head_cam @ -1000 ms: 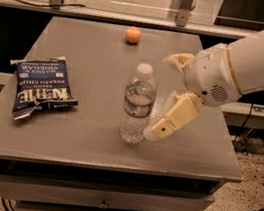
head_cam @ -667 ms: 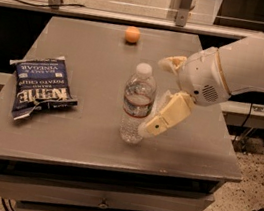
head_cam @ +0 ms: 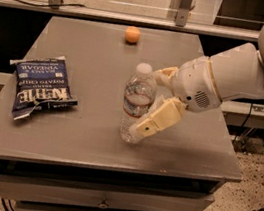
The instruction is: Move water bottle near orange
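The clear water bottle [head_cam: 136, 95] with a white cap stands upright near the middle of the grey table [head_cam: 92, 44]. The small orange [head_cam: 132, 34] lies at the table's far edge, well behind the bottle. My gripper [head_cam: 147, 100] comes in from the right on the white arm. It is open, with its near finger [head_cam: 157, 119] in front of the bottle's lower right side and its far finger [head_cam: 164, 74] just behind the bottle's shoulder. The bottle sits partly between the two fingers.
A blue bag of Kettle potato chips [head_cam: 41, 86] lies flat on the table's left side. Drawers run under the table's front edge [head_cam: 104, 204]. A rail with metal posts [head_cam: 185, 5] runs behind the table.
My gripper has moved left toward the bottle, so its fingers now reach around the bottle's right side. The bottle, orange and chip bag have not moved.
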Controlling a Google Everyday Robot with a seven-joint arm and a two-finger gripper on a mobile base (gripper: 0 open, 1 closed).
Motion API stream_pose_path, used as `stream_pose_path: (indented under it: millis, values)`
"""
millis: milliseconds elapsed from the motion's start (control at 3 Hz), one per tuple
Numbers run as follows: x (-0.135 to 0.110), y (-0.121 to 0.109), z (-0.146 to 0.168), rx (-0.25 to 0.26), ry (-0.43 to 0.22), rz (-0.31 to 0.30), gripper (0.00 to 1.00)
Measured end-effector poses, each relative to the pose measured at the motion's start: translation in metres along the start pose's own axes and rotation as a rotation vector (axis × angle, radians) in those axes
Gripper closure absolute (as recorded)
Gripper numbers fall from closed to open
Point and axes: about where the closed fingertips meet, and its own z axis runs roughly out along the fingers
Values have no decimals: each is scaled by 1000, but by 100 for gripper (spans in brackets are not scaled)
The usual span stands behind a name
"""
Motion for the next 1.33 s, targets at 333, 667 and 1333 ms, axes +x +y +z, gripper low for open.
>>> stream_pose_path:
  millis: [333,667,1333]
  values:
    - [-1,8,8,-28,-38,51,40]
    - [-5,14,16,-54,-87,98,62]
    - [-9,12,4,-50,-171,147,100]
